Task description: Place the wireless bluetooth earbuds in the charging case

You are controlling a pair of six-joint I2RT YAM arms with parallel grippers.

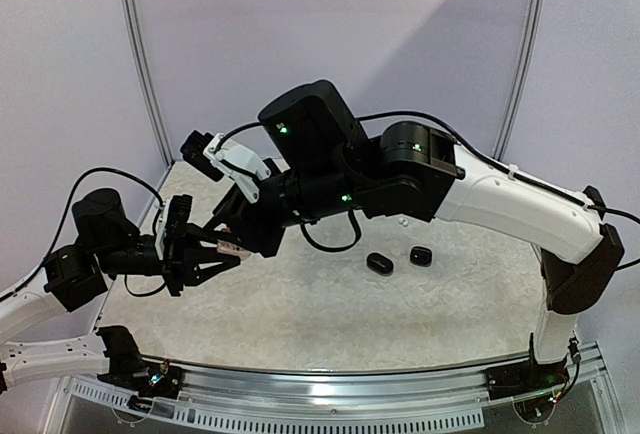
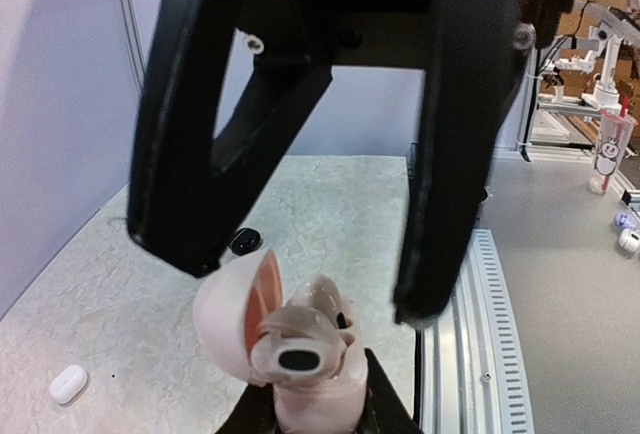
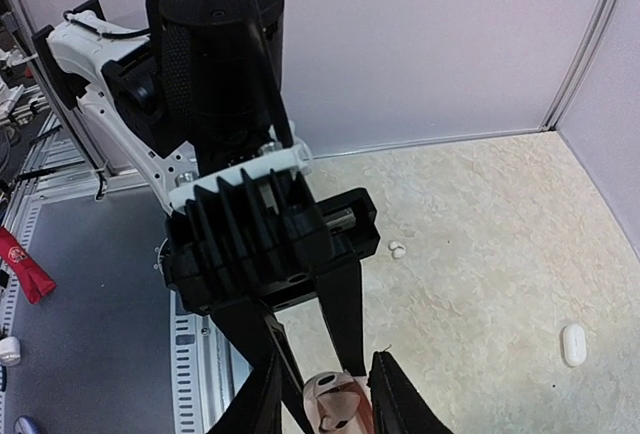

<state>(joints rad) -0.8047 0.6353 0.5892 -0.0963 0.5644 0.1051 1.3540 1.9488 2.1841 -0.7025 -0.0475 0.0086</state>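
Now the left pincer [image 2: 318, 416] clamps the open charging case [image 2: 290, 346].

The desk [image 1: 300, 304] is cream with faint marbled veining. The charging case [image 2: 310, 399] is pale pink, its lid lined orange, with a black oval [image 2: 297, 359] showing inside. One earbud [image 3: 398, 250] is white, as is an oval case [image 3: 573, 344]. Two small pieces [image 1: 380, 264] are glossy black. The walls [image 1: 350, 14] are pale lilac.
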